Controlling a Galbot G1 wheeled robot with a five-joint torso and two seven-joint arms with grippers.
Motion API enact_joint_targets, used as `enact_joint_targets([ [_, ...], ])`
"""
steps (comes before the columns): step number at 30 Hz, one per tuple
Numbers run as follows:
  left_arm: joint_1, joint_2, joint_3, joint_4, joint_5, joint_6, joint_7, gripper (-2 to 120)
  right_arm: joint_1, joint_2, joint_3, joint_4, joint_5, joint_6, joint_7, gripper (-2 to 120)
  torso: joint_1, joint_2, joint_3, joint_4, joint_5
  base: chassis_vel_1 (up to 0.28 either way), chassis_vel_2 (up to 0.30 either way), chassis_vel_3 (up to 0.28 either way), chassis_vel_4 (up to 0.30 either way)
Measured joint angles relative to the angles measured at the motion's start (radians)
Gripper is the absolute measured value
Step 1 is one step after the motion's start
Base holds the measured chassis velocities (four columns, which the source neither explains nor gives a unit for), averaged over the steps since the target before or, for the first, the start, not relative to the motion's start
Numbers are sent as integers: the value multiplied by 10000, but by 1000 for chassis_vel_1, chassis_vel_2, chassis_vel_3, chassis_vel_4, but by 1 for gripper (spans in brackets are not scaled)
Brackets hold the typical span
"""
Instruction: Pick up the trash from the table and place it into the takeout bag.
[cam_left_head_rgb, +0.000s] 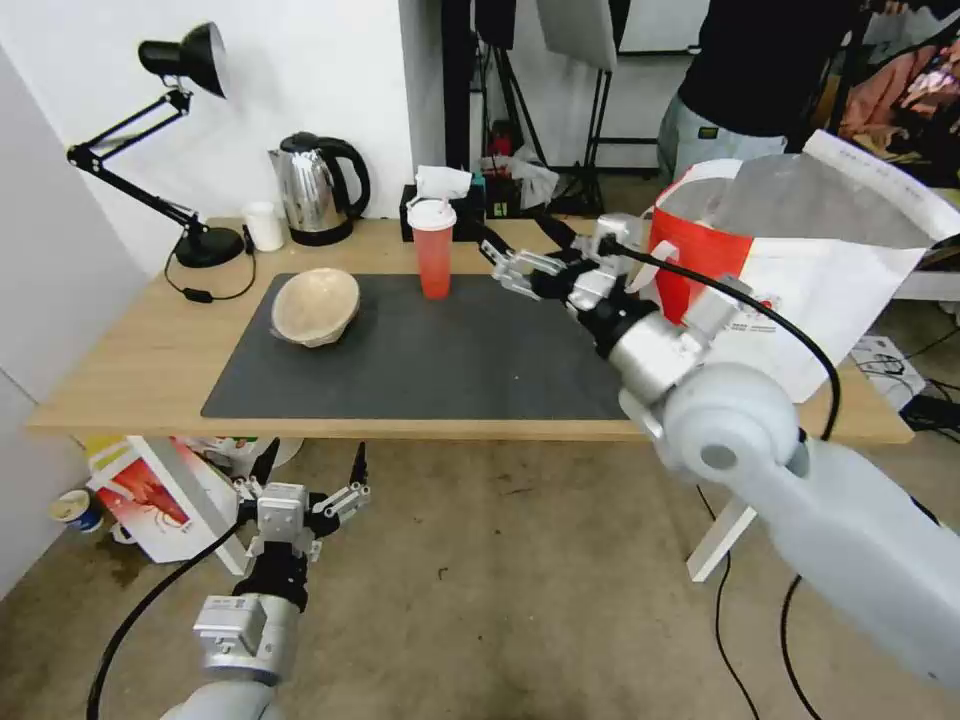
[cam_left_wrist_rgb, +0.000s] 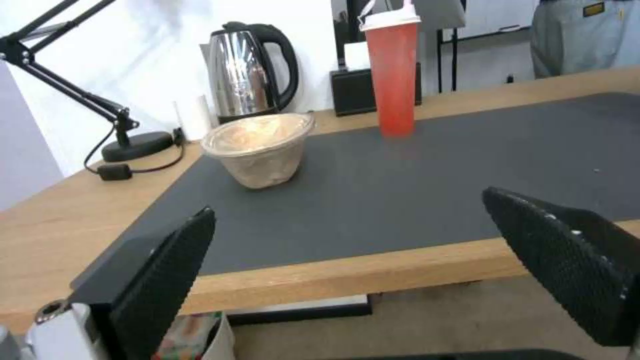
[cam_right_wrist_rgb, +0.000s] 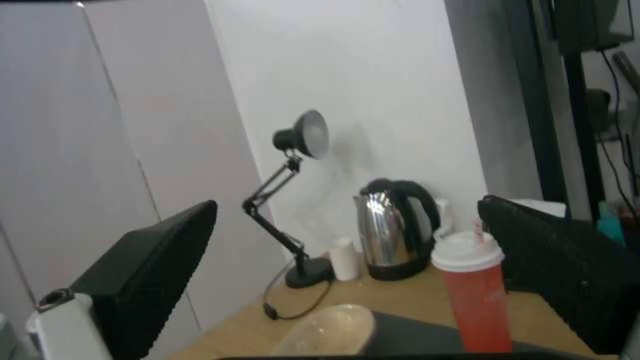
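Nearest me, my left gripper (cam_left_head_rgb: 312, 462) hangs below the front edge of the table (cam_left_head_rgb: 120, 390), over the floor, its fingers (cam_left_wrist_rgb: 163, 270) spread wide and empty. Left of it, under the table, I see a small white bag (cam_left_head_rgb: 160, 500) with a red picture. On the table lies the grey mat (cam_left_head_rgb: 430, 370); everything else I place from it. My right arm reaches in over the mat's right end, and the right gripper (cam_left_head_rgb: 515, 258) hovers above the mat's far right part, fingers (cam_right_wrist_rgb: 153, 270) wide apart with nothing between them, just right of the red cup (cam_left_head_rgb: 433, 250). That cup stands upright at the mat's far edge, about midway along it. The beige bowl (cam_left_head_rgb: 316, 306) sits upright on the mat's far left corner, well apart from the cup. Off the mat's right end stands the takeout bag (cam_left_head_rgb: 800, 270), open, its foil lining showing. Beyond the mat's far edge are a black tissue box (cam_left_head_rgb: 440, 205), a kettle (cam_left_head_rgb: 315, 188), a white cup (cam_left_head_rgb: 264, 226) and a desk lamp (cam_left_head_rgb: 185, 150).
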Motion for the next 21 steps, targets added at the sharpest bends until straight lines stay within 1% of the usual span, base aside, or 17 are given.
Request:
enact_joint_targets([
  [3,0,0,0,0,0,0,0,100,487,159,-281,-582,204,-197,-20,100,0,0,0,-1,1,0,0,0,0],
  [9,0,0,0,0,0,0,0,100,1026,447,-690,-1233,279,-292,-97,100,-3,0,-1,-1,0,0,0,0,0],
  [13,0,0,0,1,0,0,0,100,1629,963,-1151,-1921,295,-405,-82,100,-2,0,-1,0,1,0,0,0,0],
  [17,0,0,0,0,0,0,0,100,1890,1173,-1305,-2202,295,-485,-55,100,-3,0,-1,2,0,0,0,0,0],
  [19,0,0,1,0,0,0,0,100,2153,1347,-1398,-2495,317,-774,-36,100,-2,0,-1,1,-1,0,0,0,0],
  [21,0,0,0,0,0,0,0,100,2204,1380,-1415,-2555,336,-848,-36,100,-2,0,-1,1,-1,0,0,0,0],
])
